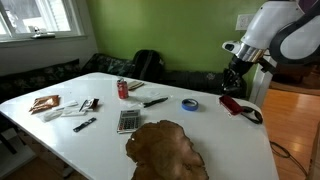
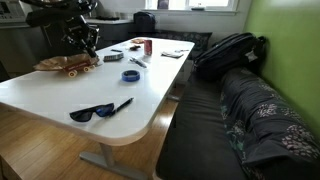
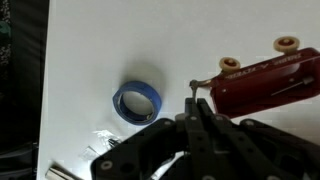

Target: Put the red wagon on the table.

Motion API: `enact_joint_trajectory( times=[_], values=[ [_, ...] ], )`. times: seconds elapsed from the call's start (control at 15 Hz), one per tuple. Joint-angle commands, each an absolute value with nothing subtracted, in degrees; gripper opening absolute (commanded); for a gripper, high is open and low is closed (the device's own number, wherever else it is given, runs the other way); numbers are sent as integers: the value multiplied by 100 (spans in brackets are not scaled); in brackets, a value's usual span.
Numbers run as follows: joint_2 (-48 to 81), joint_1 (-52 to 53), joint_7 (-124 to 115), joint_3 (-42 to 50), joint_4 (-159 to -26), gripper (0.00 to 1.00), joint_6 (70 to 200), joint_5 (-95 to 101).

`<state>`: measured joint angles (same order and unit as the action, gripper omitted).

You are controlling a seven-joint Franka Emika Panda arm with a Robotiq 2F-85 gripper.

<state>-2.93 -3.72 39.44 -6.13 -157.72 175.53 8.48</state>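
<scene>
Bench [image 1: 95,138]: white, green wall behind it.
Red wagon [image 3: 262,84]: held up over the bench, wheels showing.
Claw [image 3: 196,104]: yours looks pressed together on the wagon's handle.

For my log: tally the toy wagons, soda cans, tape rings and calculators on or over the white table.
held red toy wagon: 1
upright red-and-white soda can: 1
blue tape ring: 1
flat grey calculator: 1
Total: 4
</scene>
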Motion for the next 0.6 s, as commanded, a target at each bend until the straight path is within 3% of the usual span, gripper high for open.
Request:
enact_joint_trajectory(
  times=[0.0,0.53],
  values=[
    [-29,-108,3551,-476,-15761,1,17758,1068],
    [1027,157,3177,-1523,-15773,1,18781,480]
  ],
)
